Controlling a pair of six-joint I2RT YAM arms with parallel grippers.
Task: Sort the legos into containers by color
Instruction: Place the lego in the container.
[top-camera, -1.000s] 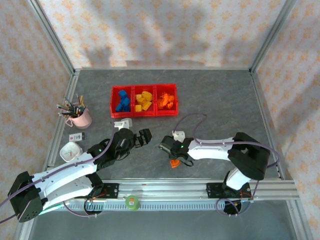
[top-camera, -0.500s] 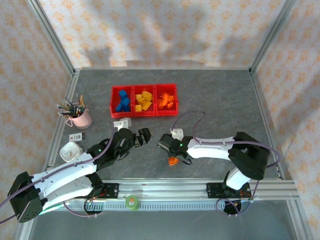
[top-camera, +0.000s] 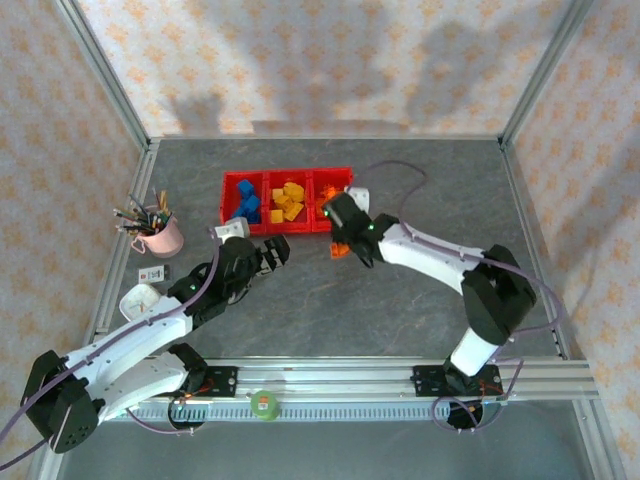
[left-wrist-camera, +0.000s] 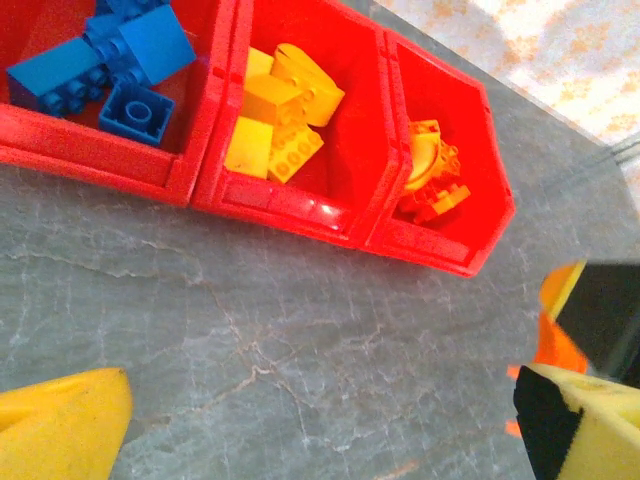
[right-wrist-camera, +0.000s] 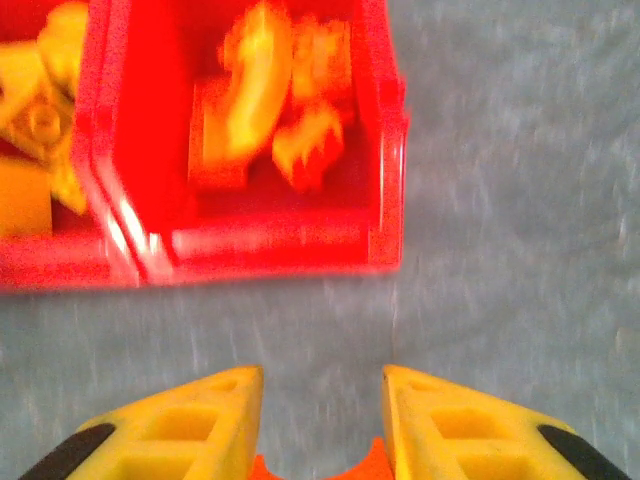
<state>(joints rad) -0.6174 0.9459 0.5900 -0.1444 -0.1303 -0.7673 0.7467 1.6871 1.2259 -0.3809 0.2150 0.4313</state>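
While clamped narrowly on an orange lego (right-wrist-camera: 320, 468), with only a sliver of it peeking out between the yellow fingers (right-wrist-camera: 175, 430) at the bottom edge of the right wrist view, hangs just short of the containers (top-camera: 288, 231): so much for the right gripper (top-camera: 340, 247), at the tray's lower right corner in the overhead frame. Straight ahead and up-frame from the jaws, close by: the orange compartment (right-wrist-camera: 270, 245), front wall square across the line of travel, orange pieces (right-wrist-camera: 265, 100) already heaped inside. Long axis of the tray left to right in the overhead frame; long axis of the held piece impossible to tell. Likely needs only a short reach forward over that wall, then a release. Clearly the nearer arm for this bin. Farther left and lower in the overhead frame, the left gripper (top-camera: 275, 255), spread wide and empty, facing the compartments of yellow bricks (left-wrist-camera: 275, 120) and blue bricks (left-wrist-camera: 120, 70). Beneath everything, a grey marbled tabletop (top-camera: 420, 300); at centre left, a pink cup (top-camera: 158, 237) of pens; around it all, pale patterned walls (top-camera: 300, 60).
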